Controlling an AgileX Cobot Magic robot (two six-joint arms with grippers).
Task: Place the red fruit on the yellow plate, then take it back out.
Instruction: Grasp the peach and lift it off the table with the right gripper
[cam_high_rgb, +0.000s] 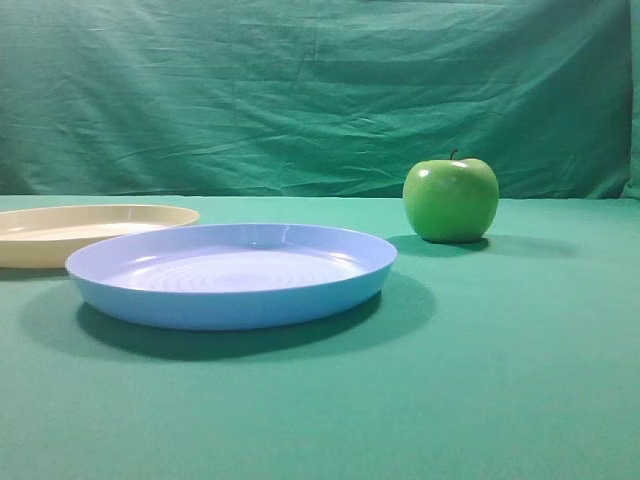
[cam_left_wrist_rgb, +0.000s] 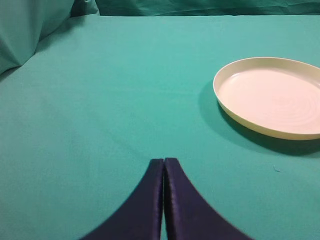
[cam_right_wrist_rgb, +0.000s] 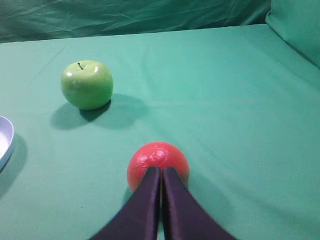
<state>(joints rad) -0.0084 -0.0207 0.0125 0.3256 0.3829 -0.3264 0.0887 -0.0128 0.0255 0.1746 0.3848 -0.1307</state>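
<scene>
Exterior high view: we see the yellow plate (cam_high_rgb: 95, 218) at left, behind the blue plate (cam_high_rgb: 235, 275), and the green apple (cam_high_rgb: 451, 199) at right; no arm appears.

Left wrist view: the left gripper (cam_left_wrist_rgb: 164, 161), jaws together, hovers over green cloth (cam_left_wrist_rgb: 100, 100); plate upper right.

Right wrist view: only here we see the red fruit (cam_right_wrist_rgb: 157, 161), lower centre, behind the right gripper (cam_right_wrist_rgb: 161, 170), also pressed together.

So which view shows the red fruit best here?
The right wrist view: the red fruit sits on the cloth just beyond the shut right gripper. The exterior high and left wrist views show none of it.
</scene>
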